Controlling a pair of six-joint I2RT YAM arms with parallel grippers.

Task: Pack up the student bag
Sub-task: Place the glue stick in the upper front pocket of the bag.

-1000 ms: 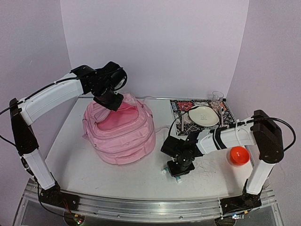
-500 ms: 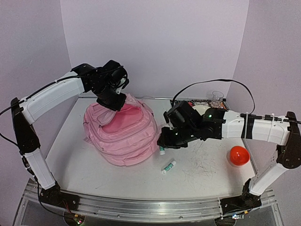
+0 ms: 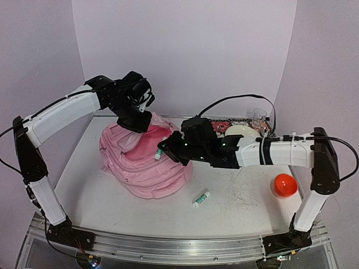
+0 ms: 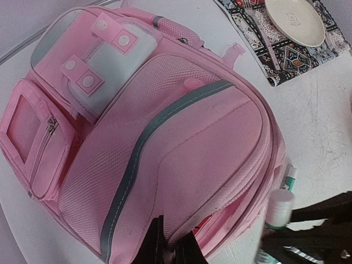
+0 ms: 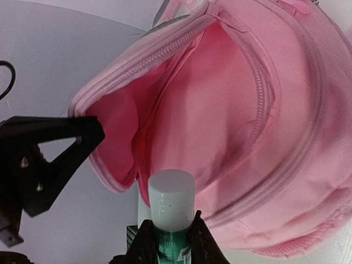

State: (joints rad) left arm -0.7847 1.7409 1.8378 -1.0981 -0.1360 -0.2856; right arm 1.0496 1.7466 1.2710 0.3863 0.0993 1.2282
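The student bag (image 3: 147, 168) is a large pink backpack lying left of centre, its main compartment unzipped and its pink lining (image 5: 220, 104) showing. My left gripper (image 3: 134, 121) is shut on the fabric edge of that opening (image 4: 174, 226) and holds it up. My right gripper (image 3: 164, 149) is shut on a green glue stick with a white cap (image 5: 171, 197), which hangs at the mouth of the bag (image 4: 279, 208). A second glue stick (image 3: 201, 198) lies on the table in front of the bag.
An orange bowl (image 3: 284, 185) sits at the right near the right arm's base. At the back right a patterned placemat (image 3: 216, 126) carries a cream plate (image 3: 242, 132), with a clear glass (image 3: 258, 117) beside it.
My right gripper rose from the table in front of the bag and carried one glue stick left to the bag's opening. The other stick stayed on the table. The left gripper kept its hold.
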